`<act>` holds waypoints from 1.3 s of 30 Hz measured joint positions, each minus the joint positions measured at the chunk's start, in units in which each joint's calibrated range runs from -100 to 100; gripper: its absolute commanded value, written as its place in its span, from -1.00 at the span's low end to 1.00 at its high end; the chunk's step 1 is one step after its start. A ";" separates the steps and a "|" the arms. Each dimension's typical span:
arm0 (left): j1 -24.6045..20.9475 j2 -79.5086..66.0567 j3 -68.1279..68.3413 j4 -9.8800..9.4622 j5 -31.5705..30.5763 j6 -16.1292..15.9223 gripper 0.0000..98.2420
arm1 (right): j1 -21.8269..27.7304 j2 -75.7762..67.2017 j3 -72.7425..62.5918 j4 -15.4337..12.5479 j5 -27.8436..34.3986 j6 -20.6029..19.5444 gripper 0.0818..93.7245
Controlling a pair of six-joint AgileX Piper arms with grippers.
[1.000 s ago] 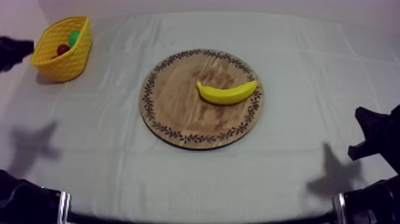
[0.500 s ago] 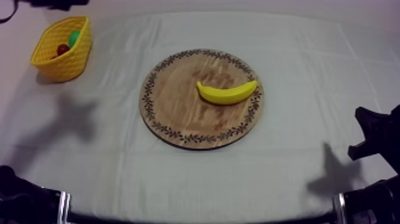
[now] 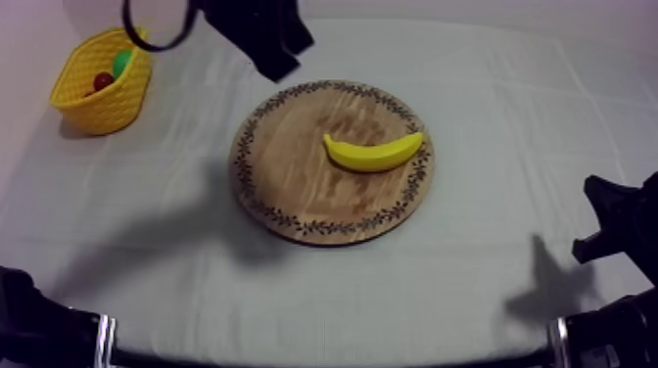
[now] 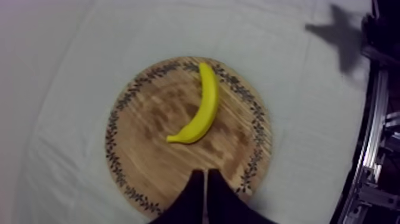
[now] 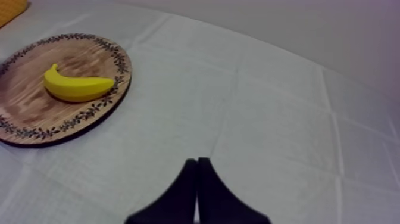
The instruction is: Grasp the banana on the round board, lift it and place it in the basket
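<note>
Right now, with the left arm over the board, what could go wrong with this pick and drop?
1. The left gripper is shut over the wooden board; lowered like that, it would shove the banana rather than grasp it.
2. The banana is curved; a grip off its middle may let it swivel or slip.
3. The yellow basket already holds a small red fruit and a green fruit, so the banana may catch on the rim.

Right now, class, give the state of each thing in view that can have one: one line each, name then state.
wooden board: flat on the cloth, bearing the banana.
banana: lying on its side, unheld.
yellow basket: upright, holding a small red fruit and a green thing.
left pincer: shut on nothing, over the board's rim.
right pincer: shut on nothing, over bare cloth.
</note>
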 measured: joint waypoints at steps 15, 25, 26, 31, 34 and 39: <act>1.12 13.25 -5.85 0.12 -1.57 -1.91 -0.34 | 0.00 0.00 0.00 0.00 0.00 0.00 -1.00; 0.93 22.82 -11.10 -0.03 -0.84 -1.76 0.60 | 0.00 0.00 0.00 0.00 0.00 0.00 -1.00; 0.89 23.57 -11.55 -0.06 -0.60 -1.69 0.67 | 0.00 0.00 0.00 0.00 0.00 0.00 -1.00; 0.73 28.72 -13.70 -0.10 0.35 -1.98 0.88 | 0.00 0.00 0.00 0.00 0.00 0.00 -1.00; 0.51 31.83 -15.15 -0.10 0.44 -2.28 0.92 | 0.00 0.00 0.00 0.00 0.00 0.00 -1.00; 0.34 36.18 -17.71 -0.25 0.45 -2.62 0.92 | 0.00 0.00 0.00 0.00 -0.10 0.00 -1.00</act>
